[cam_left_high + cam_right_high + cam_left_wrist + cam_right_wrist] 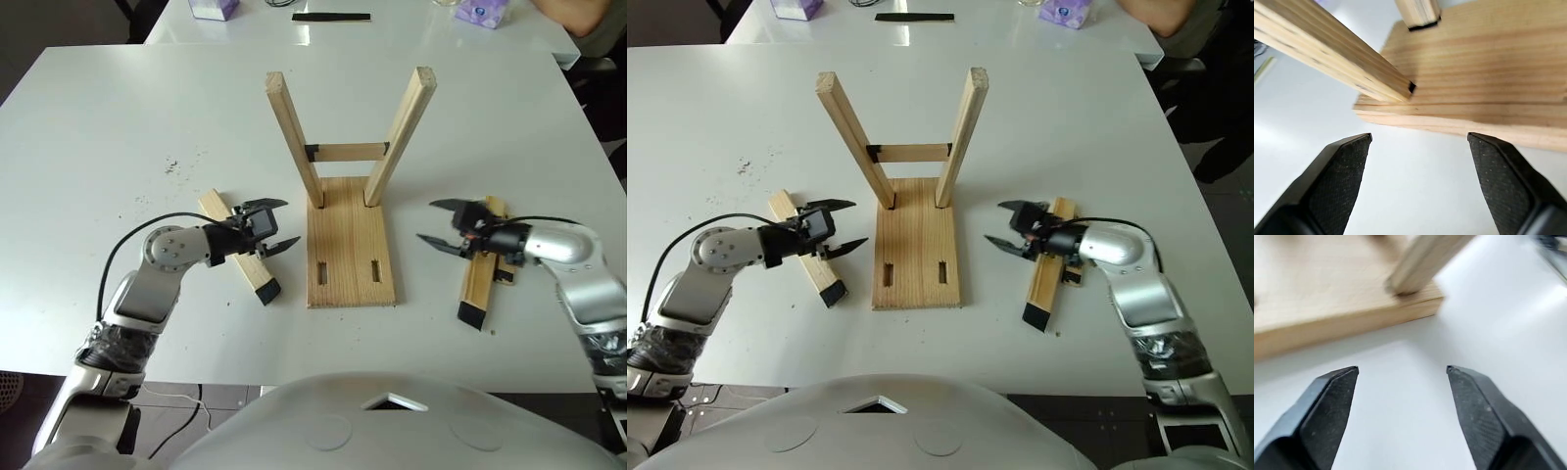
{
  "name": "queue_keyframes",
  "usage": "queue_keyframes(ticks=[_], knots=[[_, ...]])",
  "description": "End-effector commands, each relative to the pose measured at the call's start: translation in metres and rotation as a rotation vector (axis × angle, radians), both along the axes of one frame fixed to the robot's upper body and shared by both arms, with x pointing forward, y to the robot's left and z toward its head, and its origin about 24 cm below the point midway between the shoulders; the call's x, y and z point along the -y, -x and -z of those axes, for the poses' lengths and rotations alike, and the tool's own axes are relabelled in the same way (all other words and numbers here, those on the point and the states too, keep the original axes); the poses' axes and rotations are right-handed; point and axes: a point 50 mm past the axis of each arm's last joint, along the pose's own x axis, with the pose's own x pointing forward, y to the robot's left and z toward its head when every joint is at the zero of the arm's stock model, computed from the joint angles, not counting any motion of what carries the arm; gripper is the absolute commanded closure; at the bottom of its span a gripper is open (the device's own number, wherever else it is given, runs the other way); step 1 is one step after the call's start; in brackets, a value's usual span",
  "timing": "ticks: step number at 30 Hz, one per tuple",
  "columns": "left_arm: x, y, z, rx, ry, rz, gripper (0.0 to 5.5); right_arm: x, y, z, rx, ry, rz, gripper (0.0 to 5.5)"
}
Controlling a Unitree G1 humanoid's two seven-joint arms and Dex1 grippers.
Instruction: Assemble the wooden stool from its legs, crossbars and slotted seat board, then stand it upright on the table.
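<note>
The slotted seat board [351,245] lies flat on the white table [118,117]. Two legs [294,139] joined by a crossbar [348,152] stand in its far slots; the two near slots [349,271] are empty. A loose leg piece [240,245] lies left of the board, under my open left gripper [280,224]. Another loose leg piece [484,269] lies right of the board, beneath my open right gripper [438,222]. Both grippers point at the board and hold nothing. The board's edge [1459,122] and a leg [1327,46] show past the left fingers [1339,181]; the right wrist view shows the board's edge [1342,323].
A second table at the back carries two purple tissue packs [215,8] and a black strip [331,17]. Dark specks [176,166] dot the table's left side. Open table surface lies around the board and toward the front edge.
</note>
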Motion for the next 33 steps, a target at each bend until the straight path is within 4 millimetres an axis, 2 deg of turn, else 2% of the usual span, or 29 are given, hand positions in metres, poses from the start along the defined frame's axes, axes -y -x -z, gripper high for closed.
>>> queue_keyframes(ticks=[1,2,4,6,8,11,15,18,23,30,33], knots=[[-0.008,0.024,0.007,-0.024,0.046,-0.162,1.86,0.03,-0.001,-0.008,-0.062,-0.196,0.413,2.17],[-0.007,0.03,0.009,-0.03,0.06,-0.188,1.86,0.044,-0.003,-0.002,-0.075,-0.185,0.549,2.17],[0.001,0.035,0.013,-0.035,0.082,-0.215,1.86,0.069,0.009,0.018,-0.137,-0.154,0.789,2.17],[0.006,0.038,0.017,-0.038,0.087,-0.23,1.86,0.076,0.028,0.035,-0.204,-0.122,0.909,2.17],[0.009,0.04,0.02,-0.036,0.066,-0.235,1.86,0.07,0.041,0.042,-0.251,-0.112,0.938,2.17],[0.012,0.044,0.022,-0.04,0.069,-0.245,1.86,0.067,0.053,0.04,-0.289,-0.106,0.962,2.17],[0.015,0.05,0.024,-0.047,0.078,-0.266,1.86,0.065,0.058,0.033,-0.315,-0.093,0.956,2.17],[0.018,0.054,0.028,-0.058,0.076,-0.278,1.86,0.057,0.051,0.028,-0.316,-0.121,0.905,2.17],[0.023,0.051,0.033,-0.061,0.06,-0.268,1.86,0.032,0.039,0.031,-0.295,-0.128,0.788,2.17],[0.024,0.038,0.032,-0.041,0.037,-0.239,1.86,0.014,-0.004,0.023,-0.096,-0.147,0.711,2.17],[0.025,0.033,0.034,-0.043,0.028,-0.221,1.86,0.008,-0.016,0.025,-0.043,-0.148,0.702,2.17]])
